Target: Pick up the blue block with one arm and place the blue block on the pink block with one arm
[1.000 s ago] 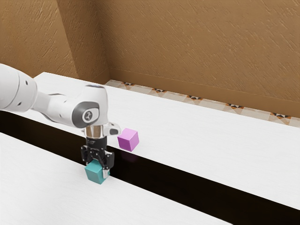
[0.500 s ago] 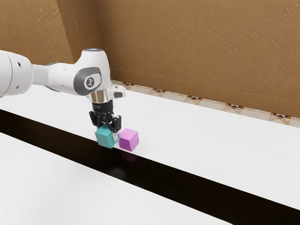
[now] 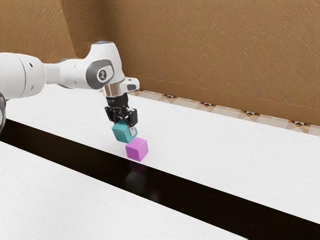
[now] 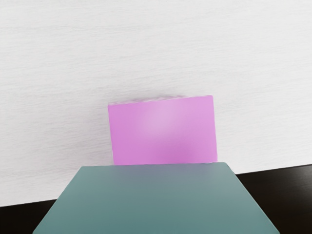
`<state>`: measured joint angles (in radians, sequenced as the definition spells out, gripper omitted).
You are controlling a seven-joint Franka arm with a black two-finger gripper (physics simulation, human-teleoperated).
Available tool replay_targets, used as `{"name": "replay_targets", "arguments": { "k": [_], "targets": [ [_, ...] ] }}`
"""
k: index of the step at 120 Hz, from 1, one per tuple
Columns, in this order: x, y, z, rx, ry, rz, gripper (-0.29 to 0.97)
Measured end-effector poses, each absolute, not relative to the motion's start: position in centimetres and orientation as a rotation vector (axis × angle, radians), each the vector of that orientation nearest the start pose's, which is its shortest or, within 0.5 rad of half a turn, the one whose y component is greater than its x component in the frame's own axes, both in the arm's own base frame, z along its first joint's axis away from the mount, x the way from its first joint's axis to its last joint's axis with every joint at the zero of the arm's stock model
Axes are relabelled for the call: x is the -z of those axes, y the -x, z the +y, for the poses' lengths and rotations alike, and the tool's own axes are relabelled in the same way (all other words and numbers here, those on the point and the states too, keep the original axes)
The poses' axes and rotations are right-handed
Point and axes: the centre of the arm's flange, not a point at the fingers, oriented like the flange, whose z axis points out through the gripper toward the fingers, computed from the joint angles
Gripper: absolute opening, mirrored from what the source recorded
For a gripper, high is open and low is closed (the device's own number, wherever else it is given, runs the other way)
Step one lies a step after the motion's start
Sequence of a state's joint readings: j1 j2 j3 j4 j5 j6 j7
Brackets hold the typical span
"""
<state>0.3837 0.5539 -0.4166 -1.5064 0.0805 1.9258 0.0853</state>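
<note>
At the exterior view's left, the white robot arm [image 3: 60, 76] reaches in. Its black two-finger end effector [image 3: 123, 124] clamps the teal-blue cubic block [image 3: 121, 133], held in the air just above and left of the pink cubic block [image 3: 136, 149] [image 4: 162, 130] on the white surface [image 3: 225, 145]. The blue block looks off-centre, so if released now it would likely catch an edge and tumble, or shove the pink block. Count: one arm, one end effector, one blue block, one pink block.

Held block [image 3: 121, 132] seemingly above resting block [image 3: 136, 149]
</note>
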Motion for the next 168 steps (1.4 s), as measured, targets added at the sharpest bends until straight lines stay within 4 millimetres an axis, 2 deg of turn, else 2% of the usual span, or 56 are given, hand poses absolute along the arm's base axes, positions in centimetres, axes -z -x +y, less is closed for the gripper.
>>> {"name": "replay_targets", "arguments": {
  "k": [36, 46, 62, 70, 80, 94, 102, 113, 122, 129, 142, 150, 157, 168],
  "targets": [
    [-33.6, -70.3, 1.8, -0.173, 3.275, 0.228, 0.38],
    [-33.2, -70.3, 1.8, -0.185, 3.278, 0.24, 0.44],
    [-33.6, -70.6, 1.5, -0.174, 3.278, 0.264, 0.55],
    [-34.7, -70.5, 0.9, -0.159, 3.272, 0.287, 0.58],
    [-38.7, -69.9, -0.1, -0.102, 3.246, 0.32, 0.62],
    [-45.3, -67.3, -0.9, -0.049, 3.192, 0.349, 0.64],
    [-50.0, -64.4, -1.8, -0.028, 3.146, 0.367, 0.65],
    [-59.2, -58.5, -3.8, 0.035, 3.056, 0.408, 0.66],
    [-64.6, -53.9, -5.1, 0.04, 2.98, 0.492, 0.67],
    [-66.4, -51.6, -6.2, -0.02, 2.936, 0.579, 0.67],
    [-67.7, -48.6, -9.1, -0.126, 2.865, 0.756, 0.67],
    [-67.7, -47.8, -9.1, -0.19, 2.845, 0.816, 0.68],
    [-69.2, -47.3, -8.8, -0.188, 2.834, 0.854, 0.68],
    [-74.3, -45.7, -7.2, -0.113, 2.819, 0.861, 0.68]
  ]
}}
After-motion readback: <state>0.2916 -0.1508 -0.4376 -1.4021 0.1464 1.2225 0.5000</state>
